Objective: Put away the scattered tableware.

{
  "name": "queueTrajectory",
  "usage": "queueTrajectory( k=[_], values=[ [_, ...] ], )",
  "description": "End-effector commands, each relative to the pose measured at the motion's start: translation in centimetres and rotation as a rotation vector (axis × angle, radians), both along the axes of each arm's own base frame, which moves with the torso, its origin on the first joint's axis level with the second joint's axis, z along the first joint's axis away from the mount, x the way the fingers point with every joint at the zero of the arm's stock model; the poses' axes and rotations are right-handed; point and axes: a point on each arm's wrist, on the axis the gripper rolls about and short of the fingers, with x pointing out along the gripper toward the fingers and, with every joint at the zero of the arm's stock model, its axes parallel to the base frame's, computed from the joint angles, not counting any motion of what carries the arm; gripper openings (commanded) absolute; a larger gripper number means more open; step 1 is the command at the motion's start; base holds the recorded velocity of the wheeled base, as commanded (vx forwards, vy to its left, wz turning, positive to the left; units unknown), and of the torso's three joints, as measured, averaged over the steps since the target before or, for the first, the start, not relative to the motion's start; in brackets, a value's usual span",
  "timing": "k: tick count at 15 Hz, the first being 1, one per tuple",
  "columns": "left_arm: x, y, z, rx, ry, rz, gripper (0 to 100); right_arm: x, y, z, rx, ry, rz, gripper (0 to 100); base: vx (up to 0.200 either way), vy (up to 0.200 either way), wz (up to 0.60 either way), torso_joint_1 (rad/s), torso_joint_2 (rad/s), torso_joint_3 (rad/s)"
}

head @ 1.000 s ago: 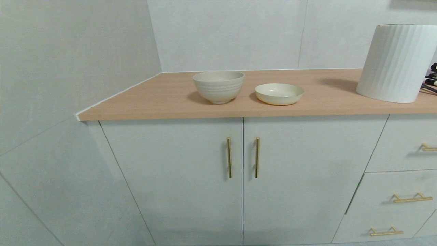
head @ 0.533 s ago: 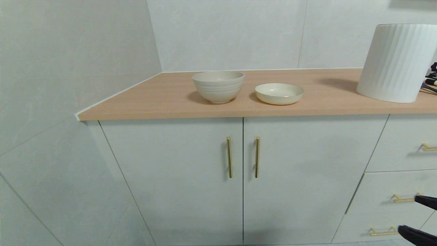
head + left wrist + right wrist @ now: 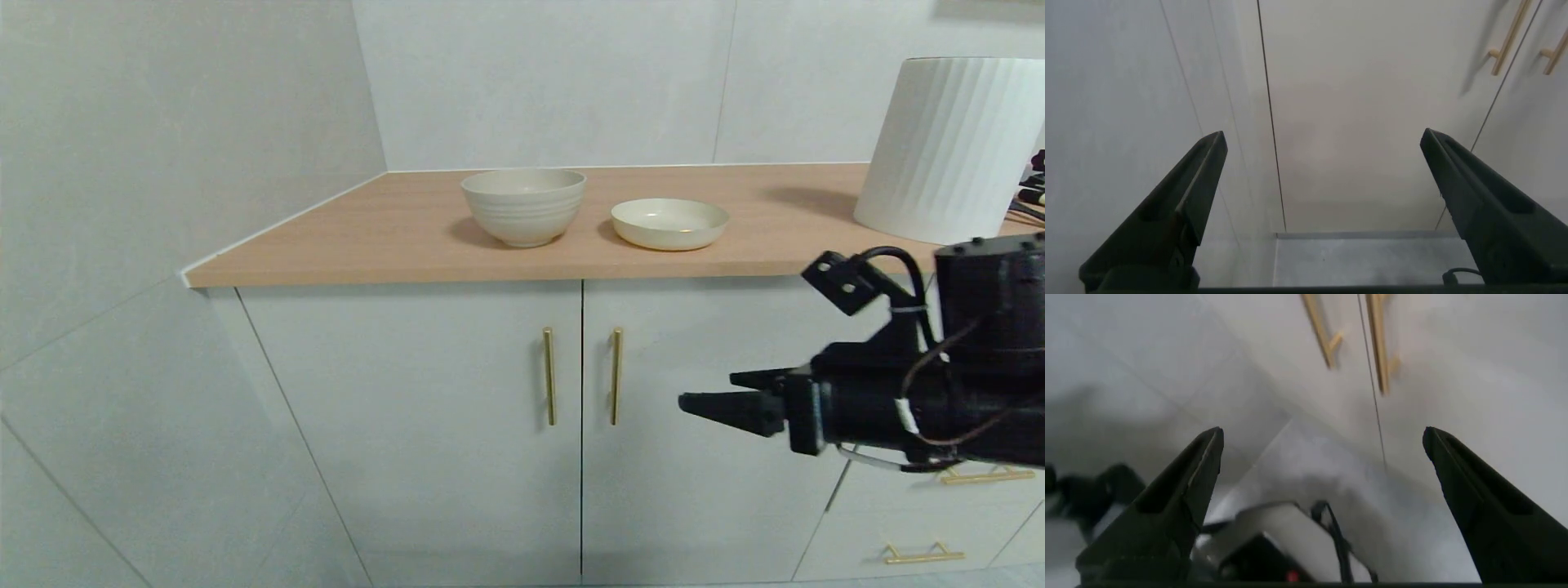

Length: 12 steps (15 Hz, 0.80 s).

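Note:
A ribbed beige bowl (image 3: 523,206) and a shallow cream dish (image 3: 669,223) sit side by side on the wooden counter (image 3: 392,237). Below them is a white double-door cabinet with two vertical gold handles (image 3: 549,376) at its centre seam. My right gripper (image 3: 718,392) hangs open in front of the right door, level with the handles and a little to their right, holding nothing. The right wrist view has the gripper (image 3: 1323,506) with both handles (image 3: 1378,339) beyond its fingers. My left gripper (image 3: 1323,204) is open, low before the cabinet front near the floor.
A tall white ribbed container (image 3: 947,151) stands at the counter's right end, with dark utensils (image 3: 1030,192) beside it. Drawers with gold handles (image 3: 922,555) are right of the cabinet. A tiled wall closes off the left side.
My right arm has risen into the head view from the lower right and moved left, now level with the door handles. The bowl and dish have not moved.

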Motion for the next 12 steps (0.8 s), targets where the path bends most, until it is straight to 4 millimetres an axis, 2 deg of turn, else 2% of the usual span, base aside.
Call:
queueTrajectory(
  k=[1,5,12],
  values=[
    [0.0,0.0,0.0,0.000,0.000,0.000,100,4.7,3.1,-2.7,-0.029,0.077,0.006,100,0.000,0.000,0.00,0.000,0.00,0.000],
    [0.0,0.0,0.0,0.000,0.000,0.001,100,7.5,4.8,-6.0,-0.005,0.036,0.005,100,0.000,0.000,0.00,0.000,0.00,0.000],
    [0.0,0.0,0.0,0.000,0.000,0.000,100,9.1,5.8,-7.8,0.112,0.002,-0.028,100,0.000,0.000,0.00,0.000,0.00,0.000]
  ],
)
